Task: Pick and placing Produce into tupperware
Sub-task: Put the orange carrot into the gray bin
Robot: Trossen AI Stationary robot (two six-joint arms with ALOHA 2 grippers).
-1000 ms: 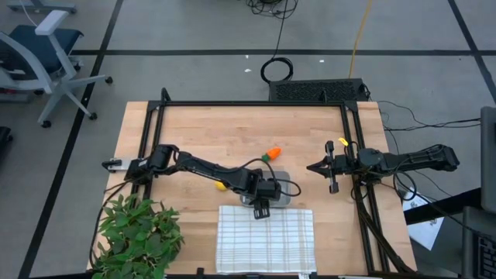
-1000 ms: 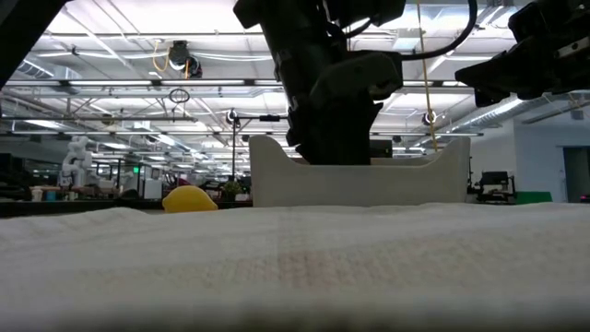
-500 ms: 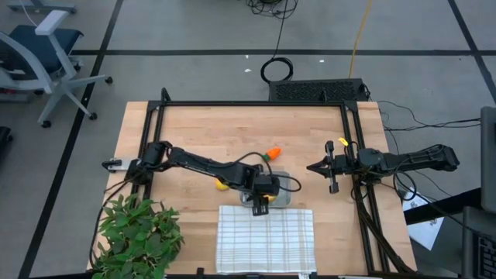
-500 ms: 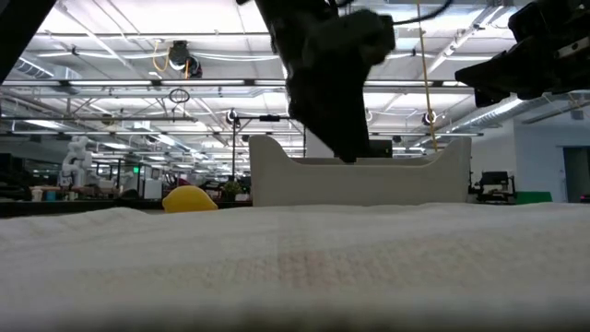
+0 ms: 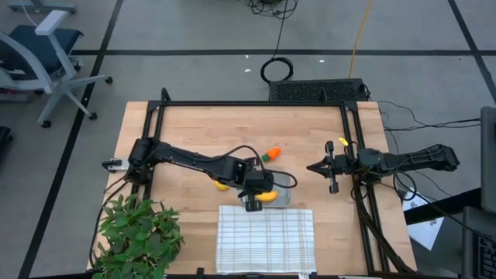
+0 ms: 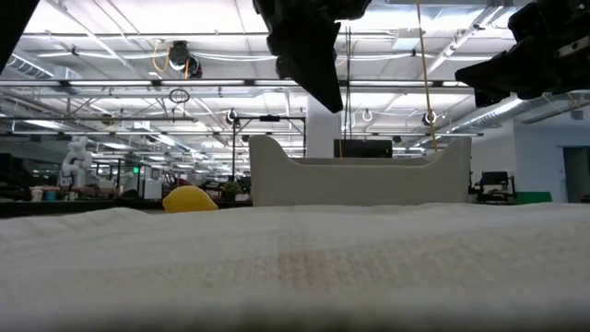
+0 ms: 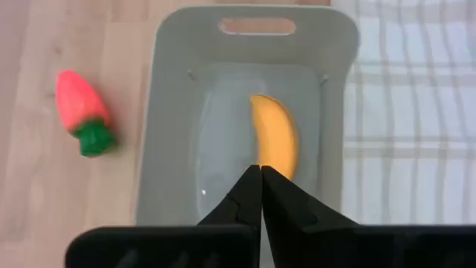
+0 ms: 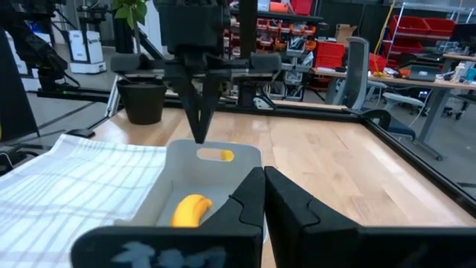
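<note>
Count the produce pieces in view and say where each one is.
3. The banana lies inside the tupperware. The carrot lies on the table beside the tupperware. The round yellow fruit sits on the table on the tupperware's other side. Nothing else shows, though the arm could hide more.

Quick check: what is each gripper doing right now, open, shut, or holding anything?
Left gripper: shut, empty, above the tupperware; the banana lies inside.
Right gripper: shut, empty, waiting at the table's right side.
</note>
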